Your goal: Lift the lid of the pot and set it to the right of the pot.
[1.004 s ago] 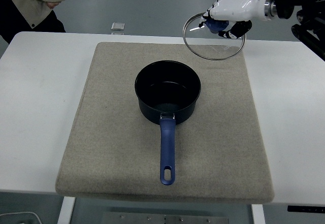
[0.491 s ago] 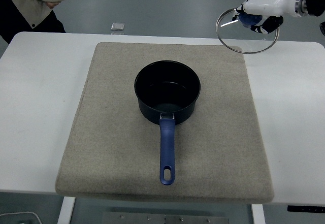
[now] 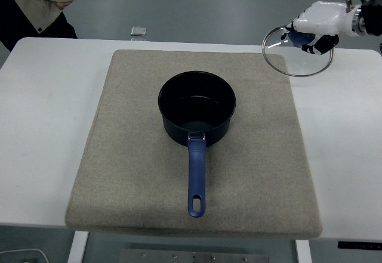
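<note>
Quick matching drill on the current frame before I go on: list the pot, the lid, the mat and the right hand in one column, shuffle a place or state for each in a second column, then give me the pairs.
Things:
1. pot
2. lid
3. mat
4. right hand

Places or states:
A. held in the air at the table's far right
B. lying flat on the white table
C. uncovered, blue handle pointing to the near edge
D. closed on the blue knob

Pairs: 1-C, 2-A, 3-B, 4-D
</note>
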Tool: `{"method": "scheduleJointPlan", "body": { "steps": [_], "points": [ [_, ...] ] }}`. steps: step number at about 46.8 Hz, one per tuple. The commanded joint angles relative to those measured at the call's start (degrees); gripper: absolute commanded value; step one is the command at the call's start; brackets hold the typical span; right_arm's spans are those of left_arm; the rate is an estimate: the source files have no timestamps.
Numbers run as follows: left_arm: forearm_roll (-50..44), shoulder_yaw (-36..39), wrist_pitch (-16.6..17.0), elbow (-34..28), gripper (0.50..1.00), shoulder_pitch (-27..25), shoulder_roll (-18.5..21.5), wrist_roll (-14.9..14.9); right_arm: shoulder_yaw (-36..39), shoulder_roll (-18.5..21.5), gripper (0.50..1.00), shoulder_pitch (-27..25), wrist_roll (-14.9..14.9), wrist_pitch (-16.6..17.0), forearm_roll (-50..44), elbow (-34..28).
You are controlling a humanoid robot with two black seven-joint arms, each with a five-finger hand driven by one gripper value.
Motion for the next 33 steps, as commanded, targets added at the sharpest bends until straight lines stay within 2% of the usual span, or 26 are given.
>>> {"method": "scheduleJointPlan", "body": {
  "steps": [1, 7, 19, 33],
  "points": [
    [0.0, 0.0, 0.0, 0.0, 1.0, 0.01, 0.0, 0.0, -0.72, -0.05, 0.5, -0.03, 0.0, 0.16, 0.07, 0.37],
    [0.0, 0.0, 0.0, 0.0, 1.0, 0.01, 0.0, 0.0, -2.21, -0.84, 0.5, -0.38, 0.0, 0.6, 2.35, 1.25],
    [0.0, 0.0, 0.0, 0.0, 1.0, 0.01, 0.0, 0.0, -10.91, -2.51, 0.5, -0.03, 0.0, 0.51, 12.11, 4.94],
    [0.0, 0.0, 0.0, 0.0, 1.0, 0.01, 0.0, 0.0, -11.18, -3.92, 0.5, -0.29, 0.0, -0.02, 14.13, 8.28]
  ]
}}
